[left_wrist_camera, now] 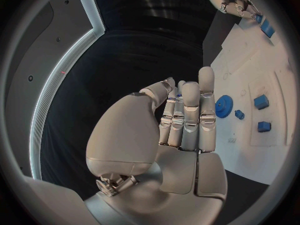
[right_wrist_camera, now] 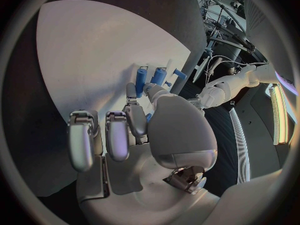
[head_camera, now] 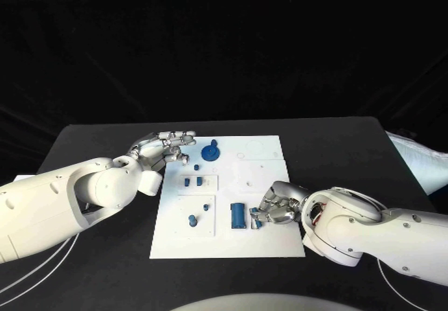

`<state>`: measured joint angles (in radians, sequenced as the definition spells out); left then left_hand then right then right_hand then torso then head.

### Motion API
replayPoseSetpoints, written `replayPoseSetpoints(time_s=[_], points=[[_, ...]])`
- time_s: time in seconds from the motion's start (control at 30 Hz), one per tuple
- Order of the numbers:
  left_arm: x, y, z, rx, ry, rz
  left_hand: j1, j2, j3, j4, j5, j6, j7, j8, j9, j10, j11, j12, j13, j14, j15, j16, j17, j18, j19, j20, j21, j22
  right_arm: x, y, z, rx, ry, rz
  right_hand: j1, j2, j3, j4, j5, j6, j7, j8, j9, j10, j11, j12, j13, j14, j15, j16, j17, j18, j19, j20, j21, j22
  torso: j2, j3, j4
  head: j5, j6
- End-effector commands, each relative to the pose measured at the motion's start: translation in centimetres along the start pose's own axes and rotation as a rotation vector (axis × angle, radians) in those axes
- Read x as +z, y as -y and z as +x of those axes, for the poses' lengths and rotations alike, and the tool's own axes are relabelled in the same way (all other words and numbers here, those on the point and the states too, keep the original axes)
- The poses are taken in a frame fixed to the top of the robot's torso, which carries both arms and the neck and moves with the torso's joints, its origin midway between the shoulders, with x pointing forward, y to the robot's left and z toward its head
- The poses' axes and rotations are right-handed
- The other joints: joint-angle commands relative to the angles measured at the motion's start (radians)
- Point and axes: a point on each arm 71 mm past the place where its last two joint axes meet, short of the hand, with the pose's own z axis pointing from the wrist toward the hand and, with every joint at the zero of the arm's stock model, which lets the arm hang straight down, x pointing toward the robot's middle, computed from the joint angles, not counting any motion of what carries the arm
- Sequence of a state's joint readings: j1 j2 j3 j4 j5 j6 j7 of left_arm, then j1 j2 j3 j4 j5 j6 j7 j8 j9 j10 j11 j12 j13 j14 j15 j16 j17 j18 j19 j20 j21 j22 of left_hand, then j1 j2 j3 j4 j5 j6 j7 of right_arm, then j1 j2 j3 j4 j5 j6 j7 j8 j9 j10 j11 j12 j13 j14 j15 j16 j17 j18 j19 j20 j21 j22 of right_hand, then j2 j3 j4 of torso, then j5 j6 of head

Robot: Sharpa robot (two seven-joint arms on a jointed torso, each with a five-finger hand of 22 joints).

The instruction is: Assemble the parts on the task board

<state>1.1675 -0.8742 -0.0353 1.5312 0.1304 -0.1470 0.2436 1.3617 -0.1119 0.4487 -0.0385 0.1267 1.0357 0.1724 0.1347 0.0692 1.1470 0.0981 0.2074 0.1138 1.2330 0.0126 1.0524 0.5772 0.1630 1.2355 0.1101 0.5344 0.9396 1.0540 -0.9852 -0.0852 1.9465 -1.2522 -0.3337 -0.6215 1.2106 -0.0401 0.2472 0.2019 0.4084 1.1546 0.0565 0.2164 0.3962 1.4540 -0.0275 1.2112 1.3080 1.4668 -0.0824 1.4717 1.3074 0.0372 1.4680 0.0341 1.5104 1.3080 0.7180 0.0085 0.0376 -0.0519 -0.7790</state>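
Observation:
The white task board (head_camera: 247, 243) lies mid-table. A blue gear (head_camera: 211, 153) sits at its far left corner, with small blue parts (head_camera: 192, 182) just nearer than it, and two more (head_camera: 193, 221) further forward. My left hand (head_camera: 164, 148) hovers at the board's left edge beside the gear (left_wrist_camera: 224, 105); its fingers (left_wrist_camera: 187, 115) are straight and side by side with nothing seen in them. My right hand (head_camera: 277, 206) hovers over the board's right half, fingers curled, pinching a small blue part (head_camera: 257, 222) next to a blue cylinder block (head_camera: 239, 216). Past its fingertips (right_wrist_camera: 131, 92) stand blue cylinders (right_wrist_camera: 150, 76).
The black table (head_camera: 103, 139) surrounds the board on all sides. A white object (head_camera: 422, 162) lies at the table's right edge. White cables (head_camera: 37, 272) trail along the table under my left arm.

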Motion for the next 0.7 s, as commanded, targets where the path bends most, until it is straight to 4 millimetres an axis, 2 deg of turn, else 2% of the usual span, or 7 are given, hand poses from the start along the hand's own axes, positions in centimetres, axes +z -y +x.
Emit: replayPoseSetpoints(time_s=[0.03,0.43,0.7], points=[[0.0,0.01,0.36,0.004,-0.035,-0.001,0.005,0.003,-0.008,0.0,0.005,-0.007,0.003,0.005,-0.001,-0.008,0.0,0.003,0.001,-0.01,0.0,-0.004,-0.002,0.018,-0.009,0.0,-0.005,-0.002,0.09,0.1,0.49,-0.035,-0.039,0.009,-0.013,0.001,0.0,0.009,-0.002,0.013,-0.013,-0.003,-0.001,0.009,-0.002,0.006,0.037,0.075,-0.006,0.002,0.11,-0.014,0.042,-0.007,0.002,0.191,0.0,-0.0001,-0.0004,0.0,-0.002],[0.0,-0.01,0.25,0.006,-0.036,-0.006,0.005,0.003,-0.008,0.0,0.005,-0.007,0.003,0.005,-0.001,-0.008,0.0,0.003,0.001,-0.01,0.0,-0.004,-0.002,0.018,-0.009,0.0,-0.005,-0.002,0.05,-0.21,0.63,-0.04,-0.043,-0.003,-0.036,0.001,-0.01,0.019,-0.002,0.023,-0.017,0.003,0.003,0.02,-0.005,0.034,0.056,0.076,-0.009,0.003,0.112,-0.015,0.043,-0.009,0.002,0.192,-0.001,0.0002,-0.0006,0.002,-0.003],[0.0,-0.01,0.19,0.006,-0.035,-0.007,0.005,0.003,-0.008,0.0,0.005,-0.007,0.003,0.005,-0.001,-0.008,0.0,0.003,0.001,-0.01,0.0,-0.004,-0.002,0.018,-0.009,0.0,-0.005,-0.002,0.03,-0.29,0.6,-0.045,-0.036,-0.008,-0.078,-0.012,-0.048,0.041,0.015,0.027,-0.018,0.005,0.007,0.023,-0.006,0.038,0.062,0.076,-0.01,0.003,0.113,-0.015,0.043,-0.011,0.002,0.193,0.0,0.0004,-0.0009,0.003,-0.004]])
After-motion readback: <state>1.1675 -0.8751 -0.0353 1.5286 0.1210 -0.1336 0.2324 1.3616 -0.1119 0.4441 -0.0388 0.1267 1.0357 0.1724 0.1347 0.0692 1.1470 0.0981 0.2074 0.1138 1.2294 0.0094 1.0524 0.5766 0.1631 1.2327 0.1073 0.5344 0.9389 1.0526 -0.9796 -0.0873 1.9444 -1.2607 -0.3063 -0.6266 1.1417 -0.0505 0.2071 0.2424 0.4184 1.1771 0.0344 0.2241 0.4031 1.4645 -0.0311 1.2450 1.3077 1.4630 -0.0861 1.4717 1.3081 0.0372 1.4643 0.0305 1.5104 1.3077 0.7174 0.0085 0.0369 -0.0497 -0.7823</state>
